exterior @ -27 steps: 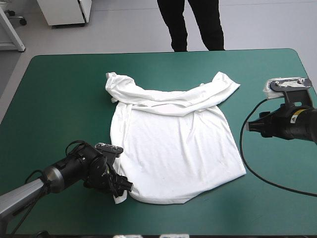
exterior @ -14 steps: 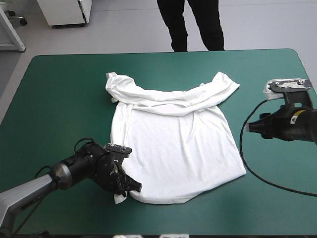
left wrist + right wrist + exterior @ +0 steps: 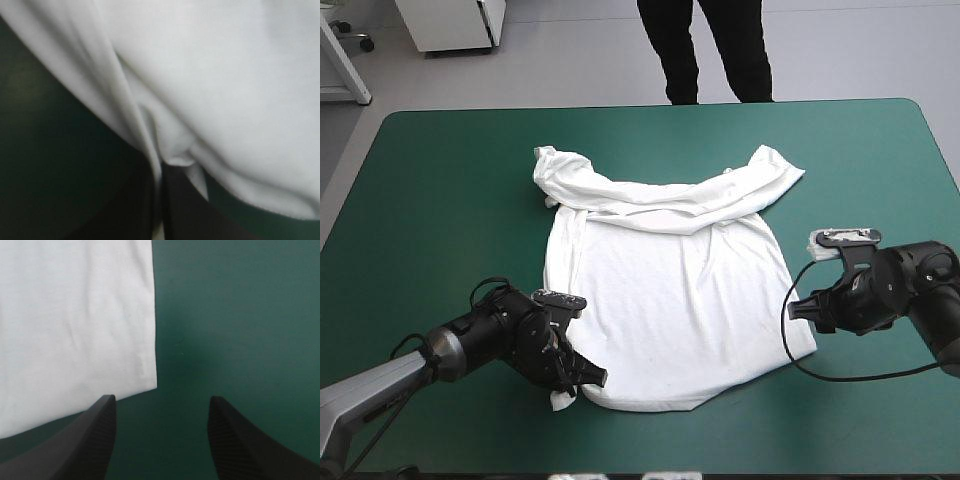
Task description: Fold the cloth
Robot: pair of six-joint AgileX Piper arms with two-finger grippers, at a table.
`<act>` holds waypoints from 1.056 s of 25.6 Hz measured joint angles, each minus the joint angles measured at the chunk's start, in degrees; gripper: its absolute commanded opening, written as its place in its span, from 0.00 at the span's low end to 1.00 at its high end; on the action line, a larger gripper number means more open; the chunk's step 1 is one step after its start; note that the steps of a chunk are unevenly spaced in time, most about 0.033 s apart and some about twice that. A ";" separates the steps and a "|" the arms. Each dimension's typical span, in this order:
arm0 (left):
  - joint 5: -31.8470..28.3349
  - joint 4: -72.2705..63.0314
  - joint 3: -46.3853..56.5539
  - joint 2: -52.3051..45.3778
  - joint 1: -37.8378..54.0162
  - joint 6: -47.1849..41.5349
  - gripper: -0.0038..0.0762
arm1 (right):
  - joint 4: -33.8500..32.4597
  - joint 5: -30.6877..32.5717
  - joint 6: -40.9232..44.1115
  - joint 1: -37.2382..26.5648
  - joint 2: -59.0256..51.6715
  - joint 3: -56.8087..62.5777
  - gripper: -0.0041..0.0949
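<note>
The white T-shirt (image 3: 670, 280) lies spread on the teal-green cover, body flat, with the sleeves and collar bunched in a band along its far side. My left gripper (image 3: 585, 380) sits at the near-left hem corner. In the left wrist view its black fingers meet with a fold of the T-shirt (image 3: 225, 75) pinched between them, so the left gripper (image 3: 161, 200) is shut on the cloth. My right gripper (image 3: 798, 308) hovers low beside the near-right side of the shirt. In the right wrist view the right gripper (image 3: 161, 402) stands open, and the T-shirt (image 3: 75, 315) corner lies just ahead of its gap.
Bare teal-green cover (image 3: 440, 200) surrounds the shirt on all sides, widest to the left and right. The table's near edge runs close behind the left gripper.
The left gripper slid in onto the near-left hem corner and shut on it. The right arm came down and inward from the table's right side to the shirt's near-right corner.
</note>
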 measured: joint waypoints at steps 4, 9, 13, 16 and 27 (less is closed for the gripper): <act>0.00 0.00 0.00 0.01 0.00 0.00 0.04 | 3.41 -5.60 -1.68 -0.02 3.03 4.69 0.57; 0.00 -0.04 0.00 0.01 0.00 0.00 0.04 | 4.53 -8.50 -2.47 -0.02 10.15 5.08 0.57; 0.00 -0.04 0.00 0.01 0.00 0.00 0.04 | 5.55 -9.90 -2.90 -0.02 13.14 5.93 0.57; 0.00 -0.04 0.00 0.01 0.00 0.00 0.04 | 7.29 -10.76 -3.84 -0.07 14.27 6.93 0.53; 0.74 0.32 -1.03 0.46 0.00 -0.14 0.04 | 12.17 -12.26 -7.68 0.66 14.68 8.41 0.02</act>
